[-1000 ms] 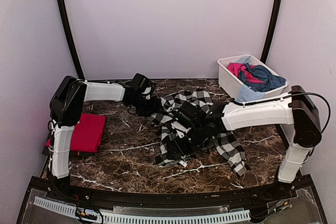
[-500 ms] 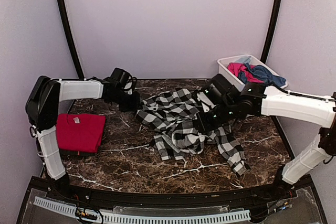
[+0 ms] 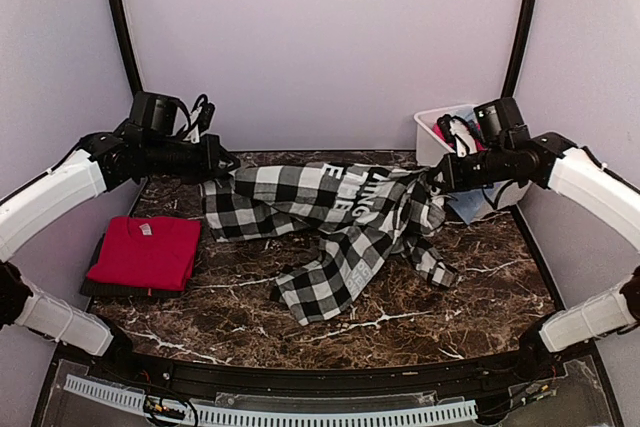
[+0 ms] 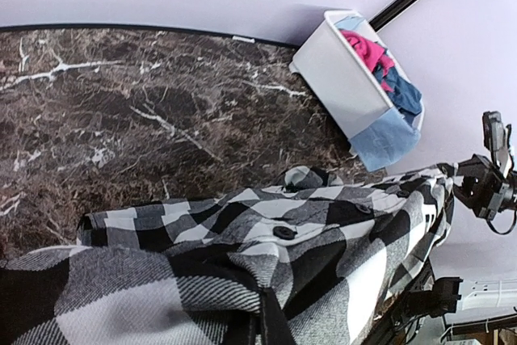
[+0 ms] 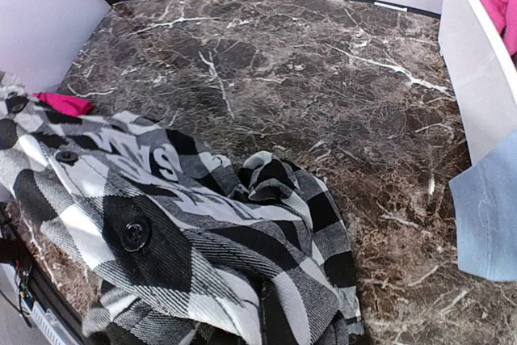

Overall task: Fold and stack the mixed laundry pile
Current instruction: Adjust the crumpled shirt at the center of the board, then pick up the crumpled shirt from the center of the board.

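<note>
Tools clenched: left tool (image 3: 214, 163) and right tool (image 3: 436, 175) hold the checked shirt (image 3: 330, 209) stretched between them.
Spreading step: its hem trails on the tabletop (image 3: 220, 297); next, probably lay it flat for folding.

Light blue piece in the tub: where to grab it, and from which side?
Take the light blue piece by the flap draped outside the white tub. Come from the table side and pinch its lower edge: that part hangs free, while the rest looks buried among other cloth inside.

Marble table (image 3: 230, 309): folded red tee (image 3: 145, 252) left, white tub (image 3: 429, 153) rear right, checked shirt (image 3: 320, 209) trailing centre.
</note>
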`<state>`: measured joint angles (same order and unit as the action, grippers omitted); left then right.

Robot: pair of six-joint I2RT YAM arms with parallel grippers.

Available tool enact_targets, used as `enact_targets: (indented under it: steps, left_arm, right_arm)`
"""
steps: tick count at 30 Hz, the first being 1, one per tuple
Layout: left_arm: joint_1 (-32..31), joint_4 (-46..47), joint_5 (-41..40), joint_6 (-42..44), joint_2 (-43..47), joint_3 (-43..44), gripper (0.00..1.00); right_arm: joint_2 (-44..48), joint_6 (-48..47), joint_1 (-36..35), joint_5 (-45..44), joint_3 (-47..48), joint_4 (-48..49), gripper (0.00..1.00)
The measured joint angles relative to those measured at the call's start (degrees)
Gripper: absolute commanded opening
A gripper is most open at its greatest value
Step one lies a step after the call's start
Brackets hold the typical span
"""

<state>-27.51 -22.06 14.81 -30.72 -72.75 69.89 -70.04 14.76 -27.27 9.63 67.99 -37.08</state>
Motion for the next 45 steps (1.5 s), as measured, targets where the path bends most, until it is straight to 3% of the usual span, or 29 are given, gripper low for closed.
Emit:
enact_targets:
  steps: [1, 2, 3, 5, 6, 8, 10, 17, 21, 25, 29, 37, 45]
  left_arm:
    - [-0.1, -0.6, -0.2, 0.0, -0.9, 0.0, 0.01]
    - [0.0, -1.0, -0.6, -0.1, -2.3, 0.0, 0.03]
    - [0.0, -1.3, -1.0, -0.2, -3.6, 0.0, 0.09]
    - [0.9, -1.5, -1.9, -0.3, -7.5, 0.1, 0.23]
    - [1.4, -1.5, -2.5, -0.5, -9.2, 0.3, 0.28]
    - [2.8, -2.1, -4.1, -0.8, -13.9, 1.2, 0.50]
    - [4.0, -2.2, -5.1, -0.5, -16.9, 1.4, 0.61]
    - [5.6, -2.0, -6.7, -1.2, -14.5, -1.4, 0.75]
    - [5.6, -2.0, -6.6, -1.2, -10.8, -4.7, 0.79]
    - [5.6, -1.9, -5.4, -1.2, -8.9, -6.4, 0.80]
    - [5.6, -2.0, -4.5, -1.3, -7.5, -7.9, 0.80]
    - [5.6, -2.0, -4.3, -1.3, -5.8, -8.5, 0.80]
    - [5.6, -2.1, -4.3, -1.2, -5.8, -8.5, 0.80]
  right_arm:
    - [-2.1, -0.5, 0.9, 0.5, 0.0, 1.1, 0.14]
    - [-4.9, -1.1, 1.6, 0.7, 0.3, 1.8, 0.27]
    - [-8.0, -1.5, 1.9, 0.6, 0.9, 2.1, 0.48]
    - [-14.6, -2.0, 2.2, -0.4, 3.3, 1.4, 0.72]
    - [-16.8, -1.9, 2.4, -1.0, 4.4, 0.9, 0.76]
    - [-19.4, -1.6, 2.8, -2.3, 6.2, 0.0, 0.84]
    - [-18.5, -0.9, 2.8, -2.9, 6.2, -1.1, 0.89]
    - [1.1, 3.7, -0.7, 2.0, -6.7, -0.1, 0.85]
    - [5.5, 9.7, -12.0, 6.1, -15.9, 3.5, 0.81]
    - [-0.5, 11.5, -22.3, 5.7, -18.8, 5.6, 0.80]
    - [-8.1, 10.2, -27.6, 4.3, -18.0, 8.8, 0.79]
    - [-25.4, 4.5, -32.5, 0.1, -5.5, 11.9, 0.76]
    - [-33.8, 1.5, -33.2, -3.8, -0.8, 11.5, 0.76]
